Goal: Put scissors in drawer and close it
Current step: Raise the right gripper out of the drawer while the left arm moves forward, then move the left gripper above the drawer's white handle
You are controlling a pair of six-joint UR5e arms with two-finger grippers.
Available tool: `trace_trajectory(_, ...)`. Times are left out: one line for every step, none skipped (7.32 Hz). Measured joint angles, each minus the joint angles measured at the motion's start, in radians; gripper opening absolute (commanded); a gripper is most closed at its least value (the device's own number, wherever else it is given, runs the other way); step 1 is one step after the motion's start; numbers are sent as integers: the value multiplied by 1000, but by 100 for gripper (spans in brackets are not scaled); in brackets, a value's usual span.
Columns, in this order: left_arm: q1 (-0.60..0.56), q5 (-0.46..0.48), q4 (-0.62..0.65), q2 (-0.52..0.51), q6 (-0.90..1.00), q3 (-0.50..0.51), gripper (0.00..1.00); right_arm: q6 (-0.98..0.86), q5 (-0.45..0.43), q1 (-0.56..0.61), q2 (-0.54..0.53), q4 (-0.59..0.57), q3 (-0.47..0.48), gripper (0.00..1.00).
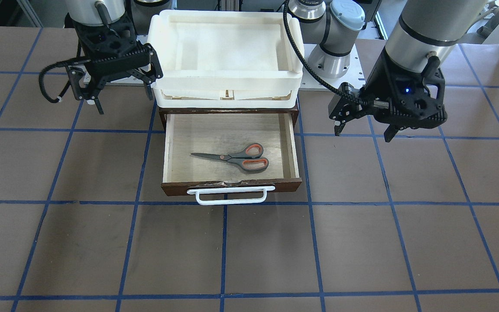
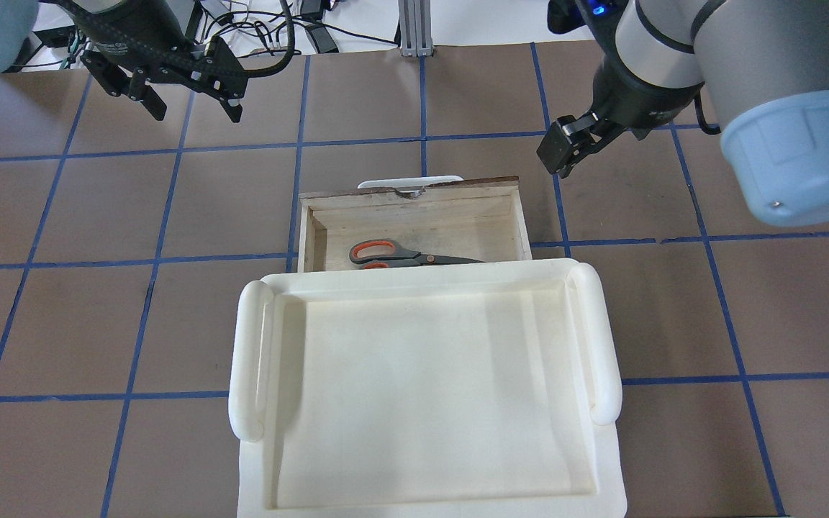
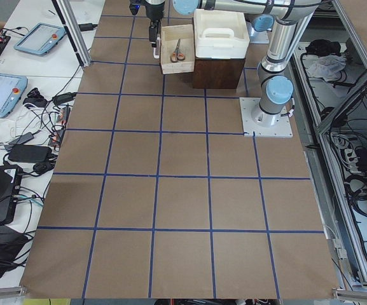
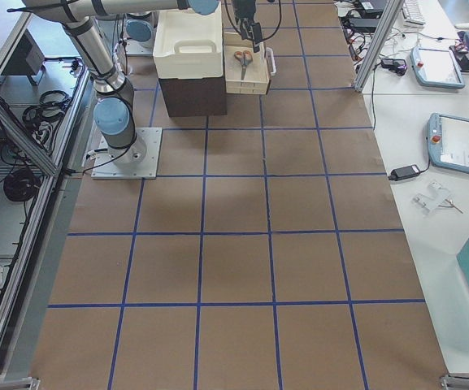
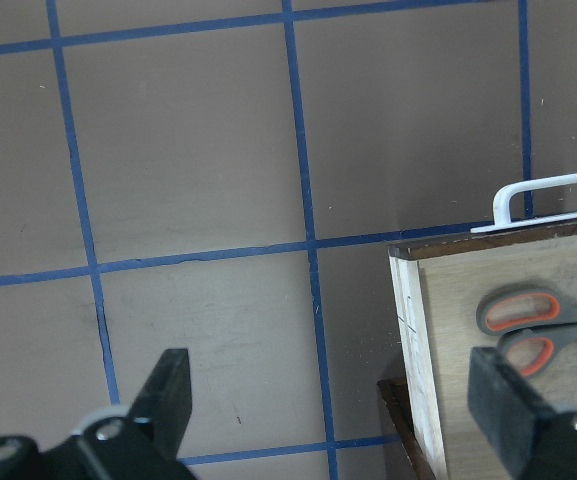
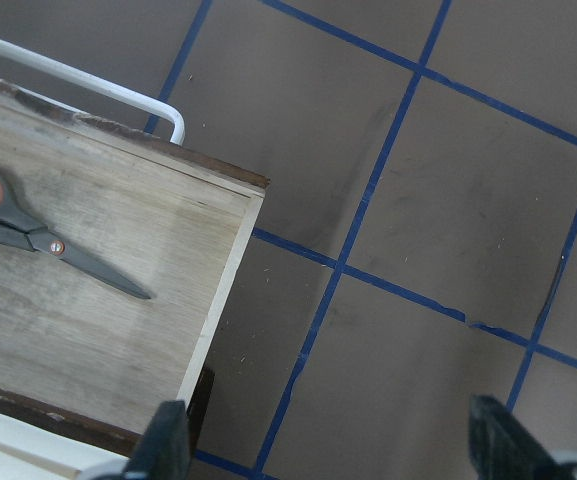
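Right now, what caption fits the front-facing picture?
Grey-and-orange scissors lie in the open plywood drawer; left gripper and right gripper hang open.

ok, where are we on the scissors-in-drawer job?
Done: the scissors lie flat inside the drawer. In hand: nothing. The left tool and right tool are both open and empty, hovering one on each side of the drawer. Left: the drawer stands pulled out, so it needs pushing shut, probably at its front by the white handle.
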Motion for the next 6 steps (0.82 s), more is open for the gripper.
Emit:
trace_trajectory(-12,-3,4,-39,-23,5,100,36,1,-4,-11,-7,1,100)
trace_trajectory(-40,0,20,-85,-51,16,100,63,1,-5,-16,-14,3,100)
trace_trajectory(-71,5,33,-136,-67,40,100,123,-3,-6,-19,-7,4,100)
trace_trajectory(-93,4,38,-185,-75,69,100,201,-10,-6,-21,16,5,100)
trace_trajectory(-110,-1,40,-229,-88,90,100,245,-11,-6,-28,40,5,100)
trace_trajectory(-128,-6,42,-272,-111,105,100,270,-11,-6,-39,67,4,100)
